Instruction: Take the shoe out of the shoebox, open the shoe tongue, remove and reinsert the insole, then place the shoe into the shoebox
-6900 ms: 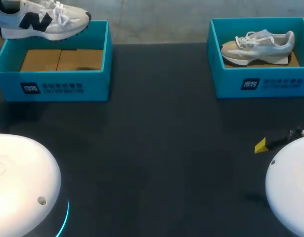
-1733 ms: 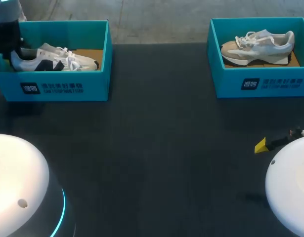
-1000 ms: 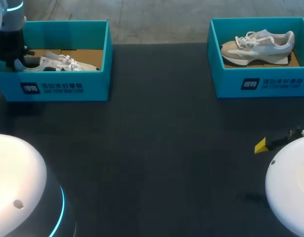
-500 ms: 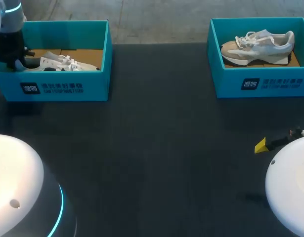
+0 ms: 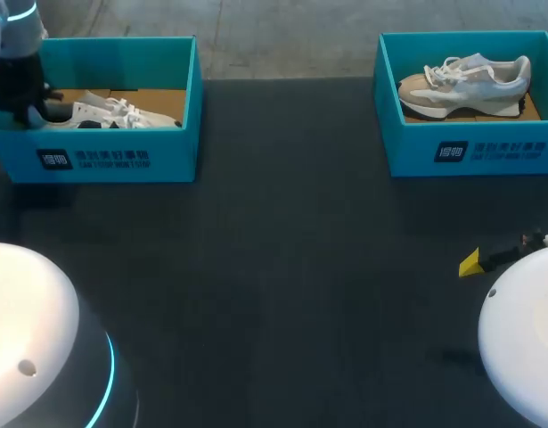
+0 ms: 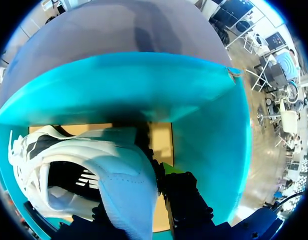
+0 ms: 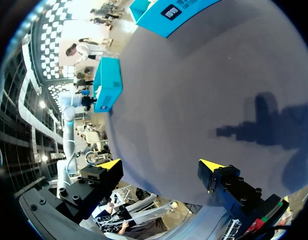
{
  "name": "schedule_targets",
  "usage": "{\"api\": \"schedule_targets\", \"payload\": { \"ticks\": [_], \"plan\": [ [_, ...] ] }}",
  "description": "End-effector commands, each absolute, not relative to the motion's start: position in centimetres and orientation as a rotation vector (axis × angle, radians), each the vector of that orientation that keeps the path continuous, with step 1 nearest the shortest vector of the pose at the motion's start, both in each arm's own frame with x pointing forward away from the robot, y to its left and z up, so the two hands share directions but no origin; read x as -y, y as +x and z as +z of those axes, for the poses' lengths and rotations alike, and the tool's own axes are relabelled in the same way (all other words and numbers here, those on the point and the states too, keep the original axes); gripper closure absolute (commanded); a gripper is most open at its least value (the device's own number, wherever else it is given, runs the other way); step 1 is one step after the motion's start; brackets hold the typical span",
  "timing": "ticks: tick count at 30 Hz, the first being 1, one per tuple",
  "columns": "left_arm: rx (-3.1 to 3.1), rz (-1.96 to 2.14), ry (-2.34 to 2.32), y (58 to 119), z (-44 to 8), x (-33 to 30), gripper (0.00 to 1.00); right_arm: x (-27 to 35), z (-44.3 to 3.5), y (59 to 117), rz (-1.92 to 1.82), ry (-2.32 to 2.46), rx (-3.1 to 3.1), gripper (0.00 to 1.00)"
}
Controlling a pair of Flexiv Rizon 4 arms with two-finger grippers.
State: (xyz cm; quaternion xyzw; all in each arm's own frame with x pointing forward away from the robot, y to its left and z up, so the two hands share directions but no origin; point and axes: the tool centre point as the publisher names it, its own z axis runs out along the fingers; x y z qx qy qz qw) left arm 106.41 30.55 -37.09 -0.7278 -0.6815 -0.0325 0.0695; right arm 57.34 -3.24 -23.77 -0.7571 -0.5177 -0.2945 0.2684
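Observation:
A white shoe with dark markings lies in the left teal shoebox, toe toward the table's middle. My left gripper is at its heel, at the box's left end. In the left wrist view the shoe's heel sits between the fingers of the left gripper, which is shut on it. One fingertip shows outside the heel; the other is hidden by the shoe. The box's wall stands just ahead. My right gripper hangs open and empty over the table's right front.
A second teal shoebox at the back right holds a beige and grey shoe. Dark tabletop stretches between the two boxes and toward the front. The white bases of my arms fill the front corners.
The left gripper has lowered the white shoe from above the left box's back edge down into the box. Over the last second it has barely moved. The right arm is still.

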Motion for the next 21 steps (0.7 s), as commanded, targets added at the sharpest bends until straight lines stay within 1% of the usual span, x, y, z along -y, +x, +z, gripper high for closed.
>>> {"api": "schedule_targets", "payload": {
  "ticks": [1,16,17,18,21],
  "plan": [
    [2.042,-0.083,-2.188,106.79,-37.39,-30.44,1.00,3.19,-23.42,56.65,-0.798,-2.053,1.396,0.00],
    [2.017,-0.073,-2.188,106.73,-37.85,-30.34,1.00,3.19,-23.42,56.65,-0.798,-2.053,1.396,0.00],
    [2.017,-0.073,-2.190,106.70,-37.81,-30.36,0.85,3.19,-23.42,56.65,-0.798,-2.053,1.396,0.00],
    [2.018,-0.073,-2.192,106.70,-37.70,-30.41,0.80,3.19,-23.42,56.65,-0.798,-2.053,1.396,0.00],
    [2.023,-0.076,-2.195,106.84,-37.52,-30.52,0.78,3.19,-23.42,56.65,-0.798,-2.053,1.396,0.00]
  ]
}}
